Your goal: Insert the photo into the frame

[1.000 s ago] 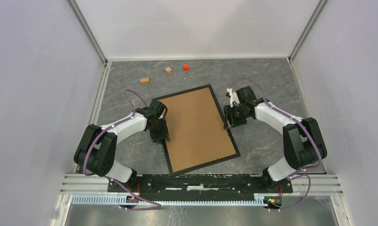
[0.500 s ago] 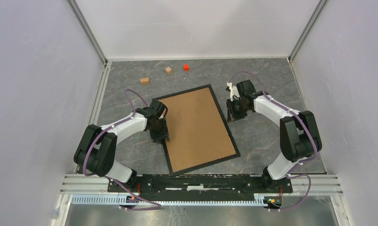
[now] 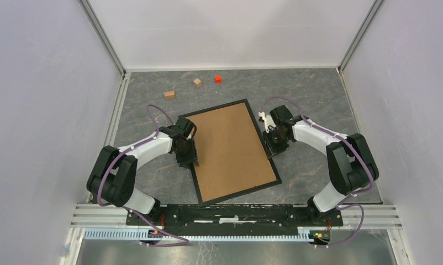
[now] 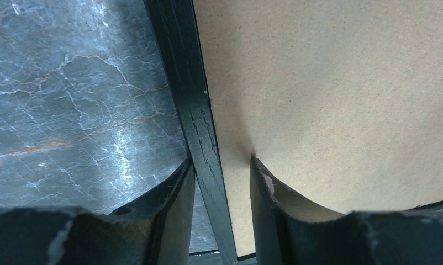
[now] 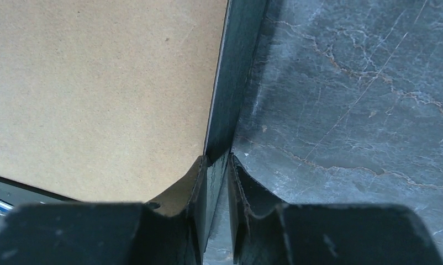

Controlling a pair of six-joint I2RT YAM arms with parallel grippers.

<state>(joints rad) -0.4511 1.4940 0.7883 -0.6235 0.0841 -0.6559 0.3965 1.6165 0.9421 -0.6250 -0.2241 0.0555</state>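
Frame [image 3: 240, 192] face-down on tabletop [image 3: 307, 94], backing board [image 3: 230, 152] seated (photo unseen, presumably beneath): likely near done. Left gripper [image 4: 222, 163] astride left rail, unclamped; right gripper [image 5: 216, 160] pinching right rail.

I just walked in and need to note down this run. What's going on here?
Two robot arms are working on a black frame that lies flat on the table, with its brown backing board facing up. The left pincer straddles the frame's left rail with its jaws apart, one outside the rail and one on the backing board. The right pincer has its jaws tight against either side of the right rail. No photo is in sight.
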